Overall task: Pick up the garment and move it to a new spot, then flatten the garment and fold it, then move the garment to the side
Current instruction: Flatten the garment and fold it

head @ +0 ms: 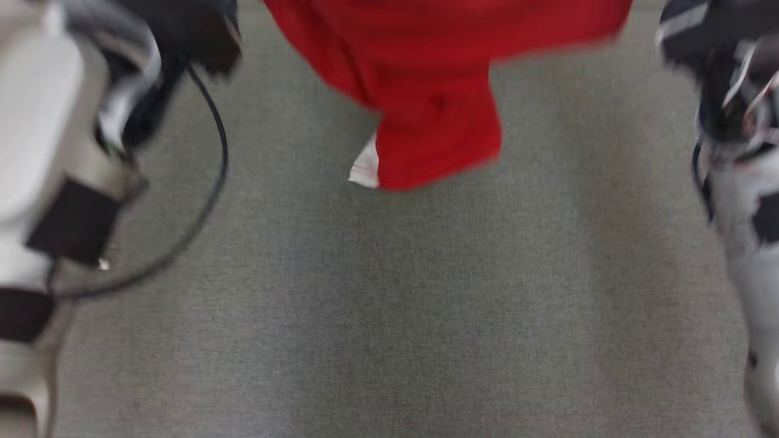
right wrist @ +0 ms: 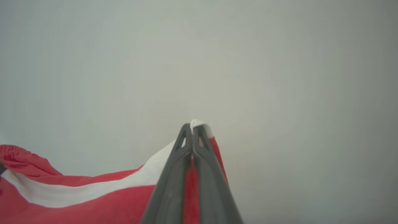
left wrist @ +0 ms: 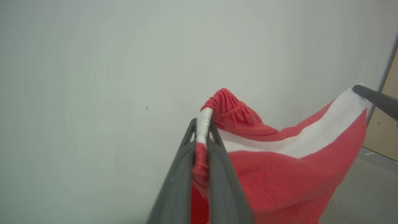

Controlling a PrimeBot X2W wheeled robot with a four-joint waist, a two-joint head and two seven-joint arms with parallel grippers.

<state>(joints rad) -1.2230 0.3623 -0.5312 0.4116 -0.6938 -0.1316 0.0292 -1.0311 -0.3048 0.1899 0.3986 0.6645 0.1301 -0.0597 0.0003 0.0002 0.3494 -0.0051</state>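
Garment (head: 426,91) first: your red piece with its white band hung in mid-air between the two arms. It was stretched along its upper edge and sagged in the middle, and its lowest fold was well clear of the grey surface (head: 389,316) under it in the head view. By my reading you were in the carrying part of the first step, with the cloth lifted but not yet laid at a new spot. Flattening and folding had not begun.

The next move called for both arms to travel together at the same spacing, so that the top edge kept its tension. After that you needed a slow descent that let the hanging end touch down first and the rest lie out flat behind it. Letting go would have been safe only once the cloth rested on the surface.

Your left gripper (left wrist: 203,123) was pinching the gathered, ribbed edge. Red and white cloth was bunched between its fingers, which were nearly together (the wad kept them a sliver apart).

Your right gripper (right wrist: 192,126) was pressed together on a corner of the white band, and a small tip of cloth poked past the fingertips. Behind both grippers the wrist views showed a plain pale wall (left wrist: 93,62).
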